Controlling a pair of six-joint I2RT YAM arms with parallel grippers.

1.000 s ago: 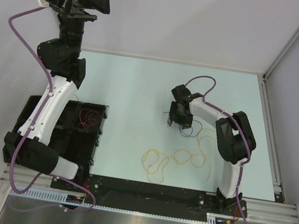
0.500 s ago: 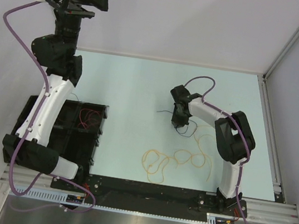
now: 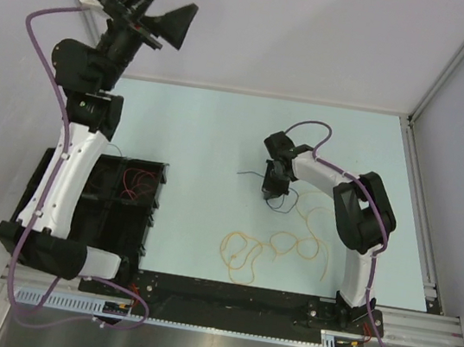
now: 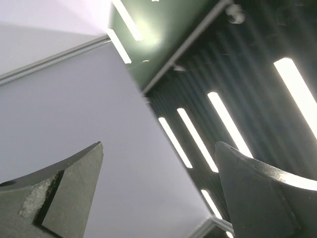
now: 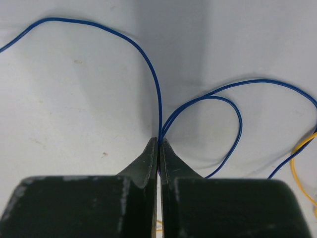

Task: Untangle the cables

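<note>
The right fingers (image 5: 147, 161) are pressed together on the dark blue cable (image 5: 148, 64), pinching it at their very tips where its strands run in side by side. In the wrist view one strand arcs off toward 11 o'clock and a loop bulges toward 2 o'clock. From above, the pinch sits a little right of the middle of the worktop (image 3: 212, 131), with a free blue end trailing toward 9 o'clock.

The yellow cable (image 3: 278, 246) lies in loose curls at 6 o'clock of the pinch, near it. Whether blue and yellow actually cross cannot be told from here. A red cable (image 3: 136, 181) lies in the black tray (image 3: 155, 206) at the worktop's 9 o'clock edge. The left fingers (image 3: 171, 25) are spread wide, raised high and aimed at the ceiling, holding nothing.

The step in hand looks like drawing the blue cable clear of the yellow. It is probably best dragged slowly toward 9 or 10 o'clock, the open side. The tip grip is thin, so a jerk could slip it. If the yellow curls start to follow, stop and re-grip nearer the crossing. More than one strand seems caught, so the loop may tighten rather than open.
</note>
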